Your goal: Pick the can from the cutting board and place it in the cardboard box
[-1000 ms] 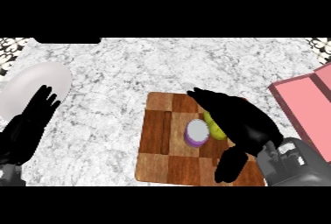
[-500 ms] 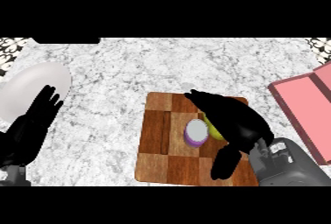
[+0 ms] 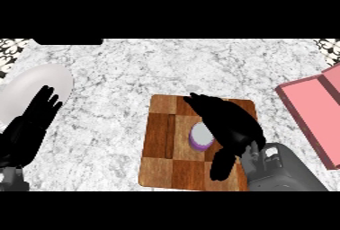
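Head view:
Can [image 3: 200, 135]: purple side, pale grey top, upright, tucked under right hand [image 3: 229, 128].
Right hand: fingers stretched past can.
Left hand [image 3: 30, 126]: open, resting.

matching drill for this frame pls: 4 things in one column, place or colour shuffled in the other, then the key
1. can
2. plate
3. box
4. left hand

A. pink, at the right edge
B. open, fingers up, at the left edge
C. purple-sided, on the cutting board beside the right hand
D. white, far left on the counter

Pairs: 1-C, 2-D, 3-A, 4-B
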Controlling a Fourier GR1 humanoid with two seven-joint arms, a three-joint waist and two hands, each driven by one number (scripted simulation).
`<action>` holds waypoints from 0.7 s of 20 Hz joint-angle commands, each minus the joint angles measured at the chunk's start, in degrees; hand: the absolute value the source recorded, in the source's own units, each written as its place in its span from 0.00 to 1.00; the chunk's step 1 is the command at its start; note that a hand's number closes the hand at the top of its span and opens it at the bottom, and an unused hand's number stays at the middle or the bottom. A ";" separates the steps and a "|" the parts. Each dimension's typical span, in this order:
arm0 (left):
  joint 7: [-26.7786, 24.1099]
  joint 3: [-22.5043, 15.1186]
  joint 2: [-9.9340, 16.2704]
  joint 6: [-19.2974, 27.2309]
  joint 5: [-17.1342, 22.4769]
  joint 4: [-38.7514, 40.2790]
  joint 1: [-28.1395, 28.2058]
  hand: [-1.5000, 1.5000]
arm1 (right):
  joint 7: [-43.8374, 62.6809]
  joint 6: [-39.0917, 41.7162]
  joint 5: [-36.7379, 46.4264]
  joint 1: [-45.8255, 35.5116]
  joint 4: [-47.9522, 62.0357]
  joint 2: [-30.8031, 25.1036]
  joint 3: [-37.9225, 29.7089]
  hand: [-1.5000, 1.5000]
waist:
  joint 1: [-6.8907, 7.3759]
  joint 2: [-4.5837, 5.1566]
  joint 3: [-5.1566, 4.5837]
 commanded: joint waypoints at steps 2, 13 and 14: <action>1.31 -0.25 -1.79 -0.63 -1.39 -1.22 0.46 0.50 | 6.27 4.70 1.32 0.19 -1.54 3.95 -0.79 0.00 | -0.09 -0.03 -0.01; 2.30 -0.26 -4.70 0.36 -5.34 -1.81 -0.58 0.50 | -0.53 3.84 10.80 1.81 6.29 6.28 -0.10 0.00 | -0.08 0.03 0.01; 0.17 5.12 -1.16 -4.85 -0.91 4.65 -3.46 0.50 | 1.79 5.63 10.30 5.40 0.60 4.90 0.58 0.00 | -0.47 0.01 -0.01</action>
